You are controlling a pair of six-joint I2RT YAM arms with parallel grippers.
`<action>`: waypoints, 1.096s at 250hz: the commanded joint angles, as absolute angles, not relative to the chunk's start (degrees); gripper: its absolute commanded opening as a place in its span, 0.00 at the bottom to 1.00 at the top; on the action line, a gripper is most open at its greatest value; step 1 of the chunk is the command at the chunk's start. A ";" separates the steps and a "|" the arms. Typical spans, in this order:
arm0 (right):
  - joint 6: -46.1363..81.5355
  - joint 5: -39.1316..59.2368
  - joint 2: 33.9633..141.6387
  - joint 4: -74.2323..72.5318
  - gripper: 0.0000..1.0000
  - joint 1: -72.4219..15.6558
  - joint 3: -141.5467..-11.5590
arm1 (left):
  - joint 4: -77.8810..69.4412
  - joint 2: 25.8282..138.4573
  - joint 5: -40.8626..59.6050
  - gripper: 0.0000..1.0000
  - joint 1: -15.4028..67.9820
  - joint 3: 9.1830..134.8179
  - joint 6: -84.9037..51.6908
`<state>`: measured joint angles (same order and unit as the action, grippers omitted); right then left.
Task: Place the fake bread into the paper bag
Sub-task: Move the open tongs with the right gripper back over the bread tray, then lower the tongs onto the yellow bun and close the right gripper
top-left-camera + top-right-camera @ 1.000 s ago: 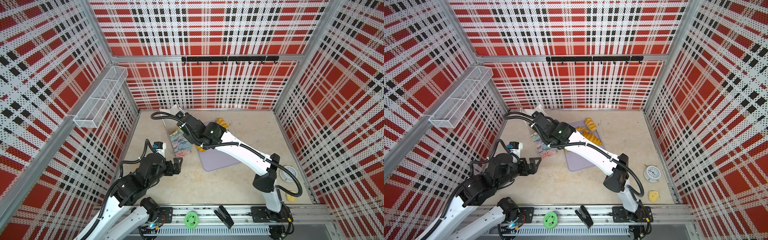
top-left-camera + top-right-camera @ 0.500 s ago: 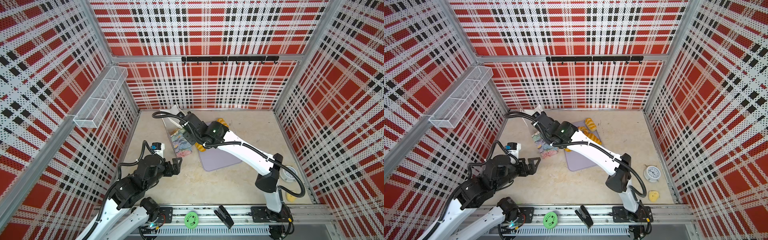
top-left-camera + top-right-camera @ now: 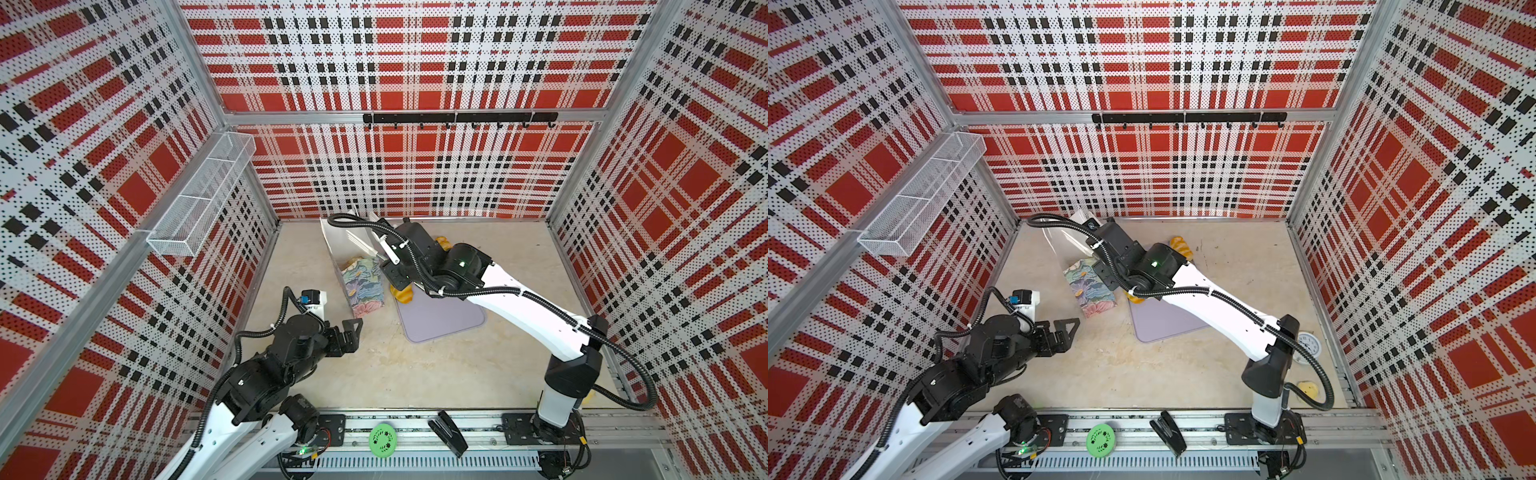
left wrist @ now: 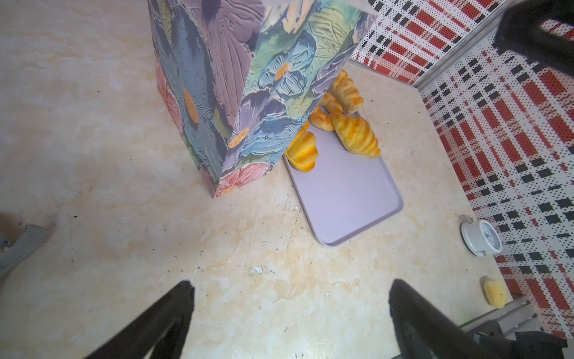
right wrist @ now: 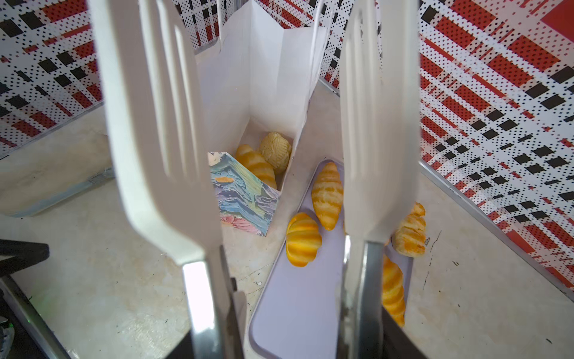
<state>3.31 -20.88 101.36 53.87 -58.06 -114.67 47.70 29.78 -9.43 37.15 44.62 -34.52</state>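
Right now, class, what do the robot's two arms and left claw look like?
The left arm and right arm have white shells, black joints, and black ribbed cables looping alongside. The left claw is black, with two tapered, triangular fingers. A small green light glows on the right arm's wrist.
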 commanded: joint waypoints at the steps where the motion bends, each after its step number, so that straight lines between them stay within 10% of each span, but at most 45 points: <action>1: 4.78 -19.96 95.89 47.81 0.57 -57.11 -110.78 | 48.44 28.40 -10.96 0.99 37.62 44.11 -35.51; 274: 17.39 -16.71 72.16 45.35 0.60 -47.28 -70.23 | 48.81 35.46 -28.51 0.99 60.43 40.39 -47.31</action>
